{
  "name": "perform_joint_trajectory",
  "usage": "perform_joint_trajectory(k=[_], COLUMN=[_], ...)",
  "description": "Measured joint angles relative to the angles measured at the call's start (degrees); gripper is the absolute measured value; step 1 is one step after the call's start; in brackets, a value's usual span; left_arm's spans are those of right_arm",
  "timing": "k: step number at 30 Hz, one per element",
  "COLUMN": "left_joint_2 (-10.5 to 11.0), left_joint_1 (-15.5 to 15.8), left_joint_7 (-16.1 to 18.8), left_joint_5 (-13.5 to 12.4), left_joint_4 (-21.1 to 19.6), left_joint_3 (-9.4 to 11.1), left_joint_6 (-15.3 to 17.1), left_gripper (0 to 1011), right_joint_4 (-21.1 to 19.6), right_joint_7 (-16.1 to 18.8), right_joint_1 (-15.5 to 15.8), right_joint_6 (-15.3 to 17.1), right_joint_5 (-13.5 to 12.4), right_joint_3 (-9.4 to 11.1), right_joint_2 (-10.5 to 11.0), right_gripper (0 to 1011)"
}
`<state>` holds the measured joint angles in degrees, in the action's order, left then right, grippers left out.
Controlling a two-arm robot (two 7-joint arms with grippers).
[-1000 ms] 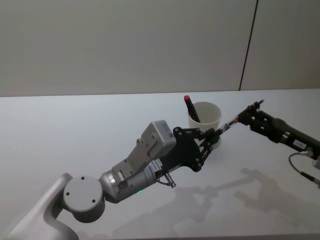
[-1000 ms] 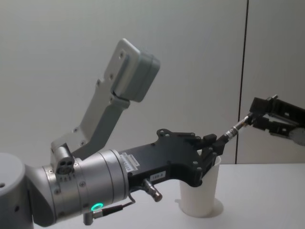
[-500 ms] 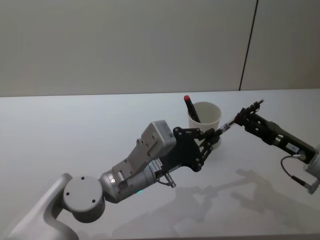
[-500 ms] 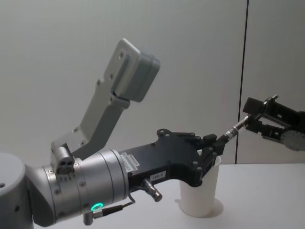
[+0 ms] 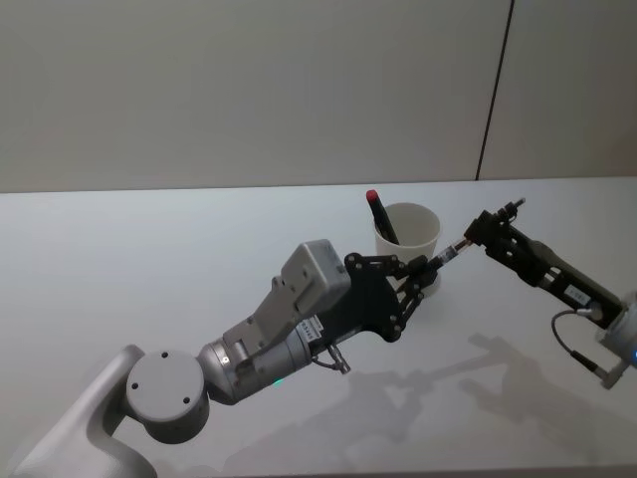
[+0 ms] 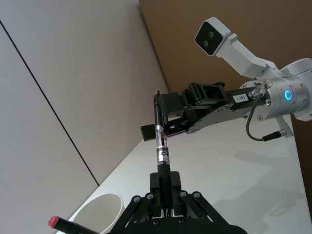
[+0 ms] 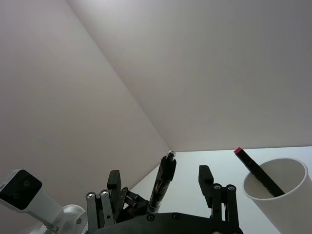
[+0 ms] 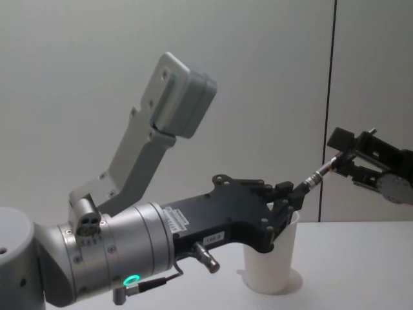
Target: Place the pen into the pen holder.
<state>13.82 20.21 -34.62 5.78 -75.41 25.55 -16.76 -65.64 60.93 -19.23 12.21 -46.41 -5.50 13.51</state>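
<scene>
The pen (image 5: pixel 450 253), dark with a clear band, is held in the air by its lower end in my left gripper (image 5: pixel 416 273), which is shut on it just in front of the pen holder (image 5: pixel 412 242), a white paper cup. The pen slants up and to the right. Its tip lies between the spread fingers of my right gripper (image 5: pixel 482 231), which is open. In the right wrist view the pen (image 7: pixel 162 187) stands free between the two fingers (image 7: pixel 204 174). The left wrist view shows the pen (image 6: pixel 160 146) pointing at the right gripper (image 6: pixel 163 117).
A red-capped marker (image 5: pixel 379 213) leans inside the cup. The cup stands on a white table (image 5: pixel 149 259) near a plain wall. My left arm (image 8: pixel 161 239) reaches across the front of the chest view, just left of the cup (image 8: pixel 274 271).
The right arm has shifted a little to the left and turned its wrist at the pen's tip. The left gripper and the pen have stayed where they were.
</scene>
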Motion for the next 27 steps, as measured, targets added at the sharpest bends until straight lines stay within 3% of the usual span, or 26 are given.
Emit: perform_joint_trajectory(k=[9,27], left_joint_2=[0.00,0.00], left_joint_1=[0.00,0.00], left_joint_7=[0.00,0.00], left_joint_5=[0.00,0.00], left_joint_4=[0.00,0.00], left_joint_3=[0.00,0.00], left_joint_6=[0.00,0.00], left_gripper=[134,134], right_joint_4=[0.19,0.58], right_joint_7=[-0.75,-1.86], right_joint_1=[0.15,0.00], right_joint_6=[-1.31,-2.42], right_joint_5=[-1.29,-3.59], right_joint_3=[-0.38,-1.07], right_joint_2=[-0.10,-0.08], right_gripper=[837,259])
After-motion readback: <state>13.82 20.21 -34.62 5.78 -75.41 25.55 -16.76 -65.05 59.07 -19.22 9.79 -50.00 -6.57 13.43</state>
